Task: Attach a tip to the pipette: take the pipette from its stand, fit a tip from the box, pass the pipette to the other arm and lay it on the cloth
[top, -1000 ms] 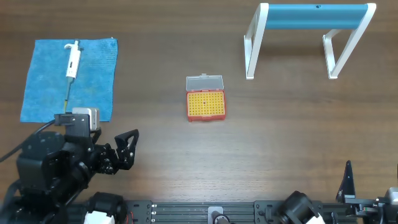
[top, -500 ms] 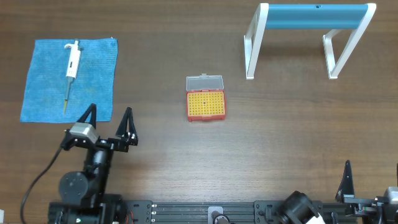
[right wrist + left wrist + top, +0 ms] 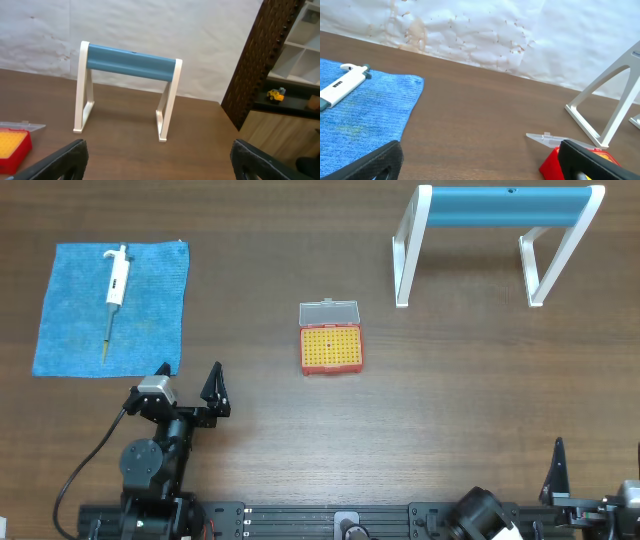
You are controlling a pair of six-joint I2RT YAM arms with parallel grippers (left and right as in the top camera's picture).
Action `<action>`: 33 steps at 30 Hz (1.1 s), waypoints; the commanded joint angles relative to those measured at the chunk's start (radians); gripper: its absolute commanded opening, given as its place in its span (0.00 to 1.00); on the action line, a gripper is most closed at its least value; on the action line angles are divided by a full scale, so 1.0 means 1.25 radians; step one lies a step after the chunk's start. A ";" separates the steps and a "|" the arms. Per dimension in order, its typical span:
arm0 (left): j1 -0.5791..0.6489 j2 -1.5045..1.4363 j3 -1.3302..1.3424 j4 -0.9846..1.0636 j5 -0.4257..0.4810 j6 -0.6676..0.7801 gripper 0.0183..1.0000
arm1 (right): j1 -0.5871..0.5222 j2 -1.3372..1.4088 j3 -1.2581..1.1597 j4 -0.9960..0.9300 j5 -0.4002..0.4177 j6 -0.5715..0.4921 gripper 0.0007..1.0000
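Top view has the pipette (image 3: 117,277) lying on the cloth (image 3: 150,310) by the bench's left edge, left gripper (image 3: 190,380) and right gripper (image 3: 160,150) both gaping and holding nothing, and it looks like light, stiff, slick plastic with a frail tip, so I'd pinch the white body.

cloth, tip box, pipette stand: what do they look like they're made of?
Cloth: blue textile, likely microfibre; matte, with a ribbed weave visible in the left wrist view.
Tip box: probably plastic; red smooth base, clear hinged lid, yellow tip rack.
Pipette stand: white flat legs, painted metal or plastic, cannot tell; the blue crossbar is smooth with a soft sheen.
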 commanded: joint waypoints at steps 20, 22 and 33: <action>0.004 -0.009 -0.003 -0.004 -0.012 -0.004 1.00 | 0.005 0.005 -0.001 -0.010 -0.002 -0.008 0.92; 0.004 -0.009 -0.003 -0.004 -0.011 -0.004 1.00 | 0.007 0.005 -0.003 -0.018 -0.056 0.023 0.92; 0.004 -0.009 -0.003 -0.004 -0.012 -0.004 1.00 | -0.343 0.005 -0.480 0.547 -0.467 0.089 0.92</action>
